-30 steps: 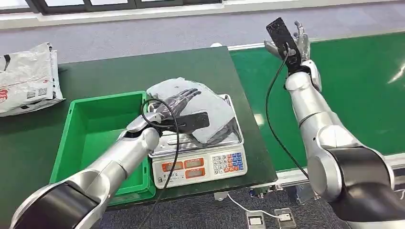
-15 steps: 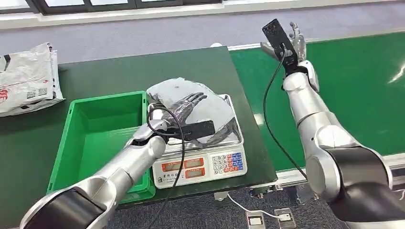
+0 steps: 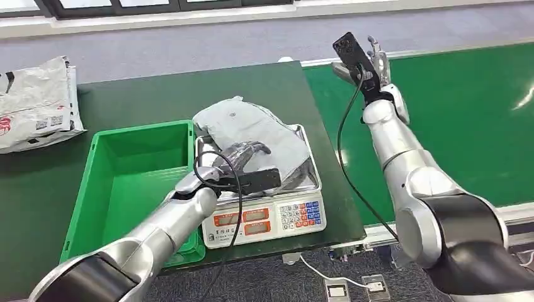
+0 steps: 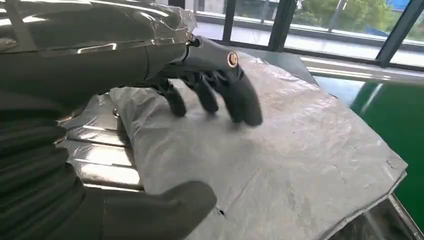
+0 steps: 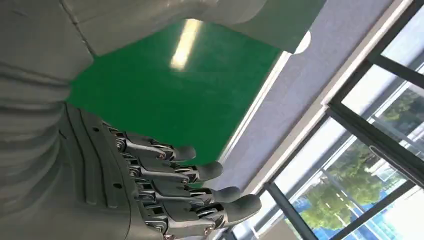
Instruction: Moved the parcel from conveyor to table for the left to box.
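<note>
The grey plastic parcel lies crumpled on the steel pan of a weighing scale on the dark green table. My left hand is on the parcel's near side. In the left wrist view its dark fingers curl down onto the parcel, with the thumb at the bag's near edge. My right hand is raised over the far side of the green conveyor, fingers straight and apart, holding nothing.
A green plastic bin stands left of the scale, touching it. A white printed bag lies at the table's far left. Black cables hang from both wrists. The conveyor's metal rails run along its far and near sides.
My left hand's fingers, flat on the parcel before, have curled in and drawn back toward me. My right hand has drifted left and slightly toward me over the conveyor's far side.
</note>
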You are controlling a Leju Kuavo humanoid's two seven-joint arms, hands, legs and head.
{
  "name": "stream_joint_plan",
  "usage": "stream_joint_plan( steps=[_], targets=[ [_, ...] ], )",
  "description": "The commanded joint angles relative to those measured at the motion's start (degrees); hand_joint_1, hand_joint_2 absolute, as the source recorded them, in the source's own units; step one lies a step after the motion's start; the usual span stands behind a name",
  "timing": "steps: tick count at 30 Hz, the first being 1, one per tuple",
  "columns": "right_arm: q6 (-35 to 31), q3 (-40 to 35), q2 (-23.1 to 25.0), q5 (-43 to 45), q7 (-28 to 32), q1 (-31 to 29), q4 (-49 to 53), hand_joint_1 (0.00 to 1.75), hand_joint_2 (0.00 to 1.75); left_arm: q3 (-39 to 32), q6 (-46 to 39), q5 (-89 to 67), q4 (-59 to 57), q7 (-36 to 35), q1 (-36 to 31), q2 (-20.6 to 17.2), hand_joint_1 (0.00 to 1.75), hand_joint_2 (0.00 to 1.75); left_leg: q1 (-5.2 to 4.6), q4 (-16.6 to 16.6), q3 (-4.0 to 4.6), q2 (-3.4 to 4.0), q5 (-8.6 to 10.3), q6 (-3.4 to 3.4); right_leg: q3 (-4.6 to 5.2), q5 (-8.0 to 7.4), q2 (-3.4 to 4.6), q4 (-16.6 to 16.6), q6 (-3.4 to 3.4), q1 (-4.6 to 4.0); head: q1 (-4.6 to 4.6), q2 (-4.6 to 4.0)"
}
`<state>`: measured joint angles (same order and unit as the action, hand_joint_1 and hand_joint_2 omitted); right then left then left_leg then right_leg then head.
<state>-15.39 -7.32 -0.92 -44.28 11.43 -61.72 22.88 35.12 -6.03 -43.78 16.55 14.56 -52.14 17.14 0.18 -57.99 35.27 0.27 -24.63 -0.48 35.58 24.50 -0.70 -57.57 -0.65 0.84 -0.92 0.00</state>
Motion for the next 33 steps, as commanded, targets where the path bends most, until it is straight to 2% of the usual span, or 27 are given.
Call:
stream_joint_plan(
  steps=[1, 13, 18, 26, 28, 33],
  targets=[
    [0.30, 2.12, 1.67, -0.11, -0.39, -1.72, -3.34, 0.00, 1.75, 0.88, 0.48, 0.76, -2.10, -0.12, -0.66, -1.54, 1.75, 1.75, 0.02, 0.07, -0.18, 0.14, -0.05, -0.01, -0.13, 0.00, 0.20, 0.09, 0.04, -0.02, 0.00, 0.00],
    [0.58, 1.91, 1.88, -0.36, -1.18, -2.48, -4.03, 0.00, 1.75, -6.30, 1.09, 5.91, -1.79, 1.34, -1.09, -2.07, 1.75, 1.75, 0.02, 0.03, -0.12, 0.13, -0.05, -0.01, -0.08, -0.01, 0.19, 0.05, 0.04, -0.03, 0.00, 0.00],
    [-0.07, 2.16, 0.74, -0.27, -0.84, -1.34, -4.01, 0.00, 1.75, -16.26, 2.40, 15.73, -0.45, 6.53, -1.66, -1.18, 1.75, 1.75, 0.05, 0.04, -0.15, 0.08, -0.06, -0.01, -0.15, 0.01, 0.15, 0.08, 0.05, -0.05, 0.00, 0.00],
    [-1.43, 2.34, 0.93, -0.27, -0.42, 0.78, -3.41, 0.00, 1.75, -27.13, 4.19, 26.83, 2.44, 10.69, -6.53, -1.59, 1.75, 1.75, 0.09, 0.02, -0.10, -0.01, -0.03, -0.01, -0.11, 0.00, 0.07, 0.08, 0.06, -0.09, 0.02, 0.00],
    [-1.49, 2.33, 1.02, -0.32, -0.49, 0.87, -3.31, 0.00, 1.75, -27.30, 4.62, 27.06, 2.77, 10.52, -7.36, -1.82, 1.75, 1.75, 0.06, -0.06, 0.06, 0.02, -0.02, -0.01, 0.07, 0.00, 0.06, -0.02, 0.04, -0.07, 0.00, 0.00],
    [-1.47, 2.61, 0.21, -0.34, -0.85, 1.14, -2.94, 0.00, 1.75, -28.12, 5.80, 28.48, 4.06, 11.56, -8.56, -1.45, 1.75, 1.75, 0.07, 0.08, -0.21, 0.06, -0.05, -0.01, -0.20, 0.00, 0.16, 0.14, 0.06, -0.07, 0.02, 0.00]
  ],
)
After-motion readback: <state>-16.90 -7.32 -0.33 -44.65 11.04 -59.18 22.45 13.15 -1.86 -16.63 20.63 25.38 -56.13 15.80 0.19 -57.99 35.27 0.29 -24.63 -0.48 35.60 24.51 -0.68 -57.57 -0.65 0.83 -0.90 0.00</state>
